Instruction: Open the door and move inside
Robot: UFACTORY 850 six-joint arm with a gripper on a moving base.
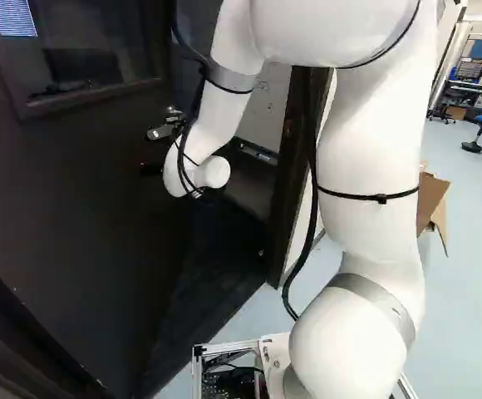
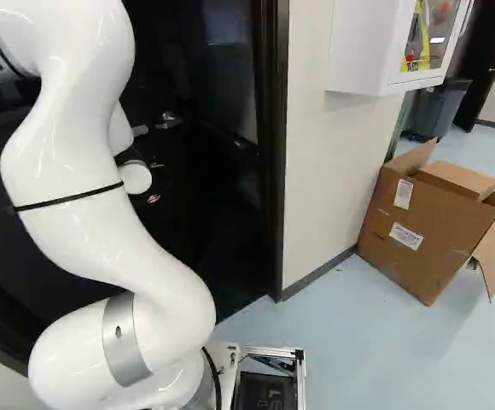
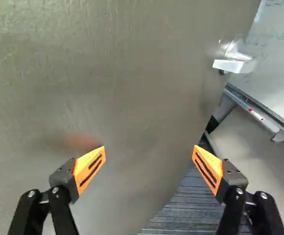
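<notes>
Clearly, the pincer [image 2: 155, 182] is spread wide, facing the door [image 1: 66, 199] at the left: dark, lightly scuffed, ajar, with a silver lever handle [image 1: 159, 131]. Right stands the dark frame [image 2: 271, 171]; far through the gap, a whiteboard [image 3: 279, 58].

- The white arm [image 1: 370, 158] rises from its lowest joint, bends, and passes out over the top of the left base view.
- Its forearm [image 1: 218, 116] slants back down to the wrist [image 1: 177, 172], lower than the upper bend.
- Black cables [image 1: 312, 199] run along the arm, strapped to it.
- The gripper [image 2: 155, 181] is open, its two fingers wide apart, orange pads [image 3: 89, 169] leaning toward each other.
</notes>
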